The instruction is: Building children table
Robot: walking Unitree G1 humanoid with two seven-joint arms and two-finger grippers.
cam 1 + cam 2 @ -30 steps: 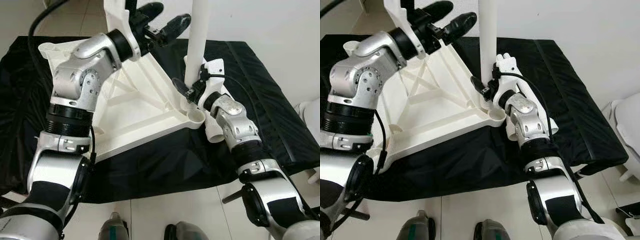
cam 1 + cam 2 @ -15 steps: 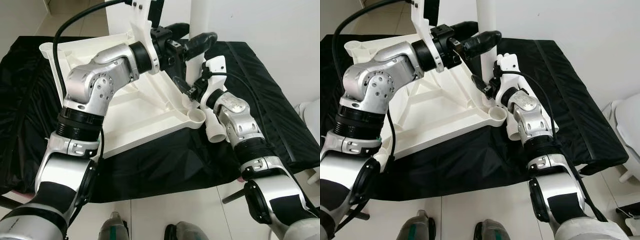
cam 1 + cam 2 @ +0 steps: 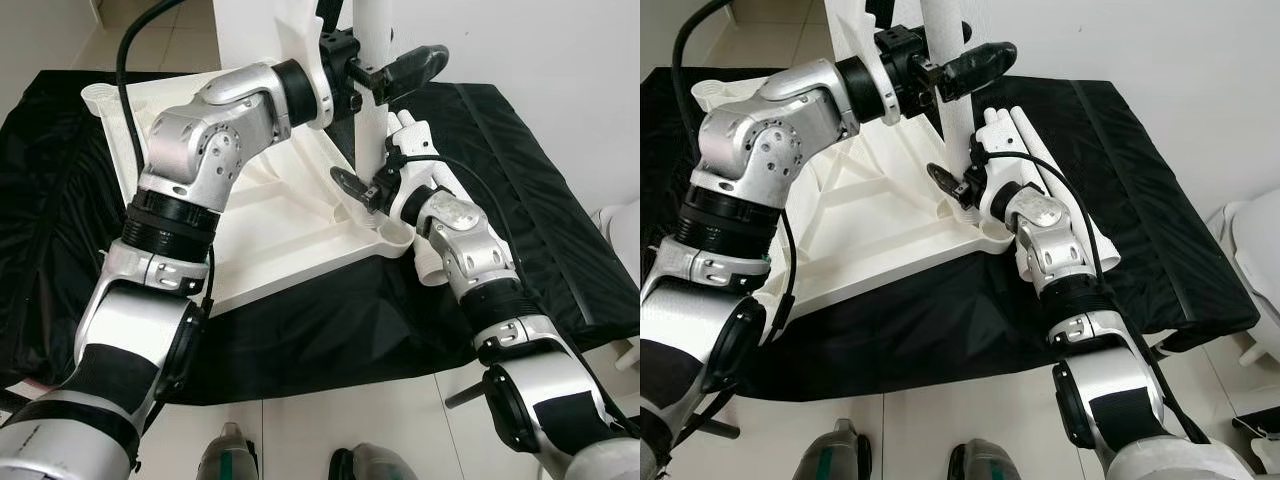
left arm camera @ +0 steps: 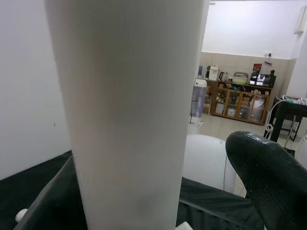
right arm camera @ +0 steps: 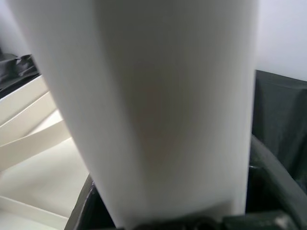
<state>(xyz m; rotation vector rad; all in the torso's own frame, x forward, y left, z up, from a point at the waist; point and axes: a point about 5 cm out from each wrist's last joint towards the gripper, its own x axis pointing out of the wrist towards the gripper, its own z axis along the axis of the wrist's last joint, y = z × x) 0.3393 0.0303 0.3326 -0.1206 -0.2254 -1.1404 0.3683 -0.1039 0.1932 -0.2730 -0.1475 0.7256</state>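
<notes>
Bright even indoor light, soft shadows, head views sharp — wrist views close-up, blurred

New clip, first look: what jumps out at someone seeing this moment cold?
A white leg stands upright at the near right corner of an upturned white tabletop lying on a black cloth. Both arms close on that leg: the left tool high up, its fingers on either side, the right tool low at the socket. More white legs lie on the cloth beside the right arm.
</notes>
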